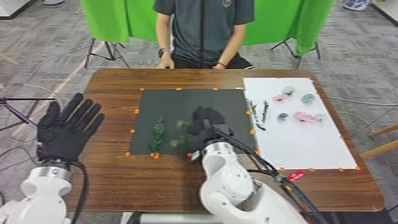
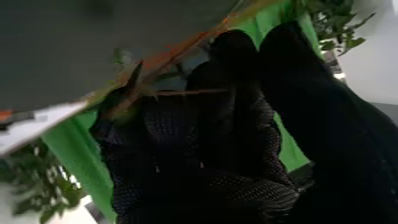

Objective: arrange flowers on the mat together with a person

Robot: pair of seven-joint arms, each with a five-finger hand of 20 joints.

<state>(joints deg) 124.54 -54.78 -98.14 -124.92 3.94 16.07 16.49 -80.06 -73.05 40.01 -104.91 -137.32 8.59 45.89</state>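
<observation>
In the head view, my right hand is over the right part of the dark mat, its fingers curled round a thin sprig with faint green leaves. The right wrist view shows this hand with a thin brownish stem across its fingers. A dark green leafy stem lies lengthwise on the mat's left part. Small yellowish-green leaves are between that stem and my right hand. My left hand is at the table's left side, palm flat and fingers straight.
The white mat on the right holds dark twigs, pink flowers, a pale green flower and a grey-green one. Orange tape marks both mats' edges. A red object is near the white mat's near edge.
</observation>
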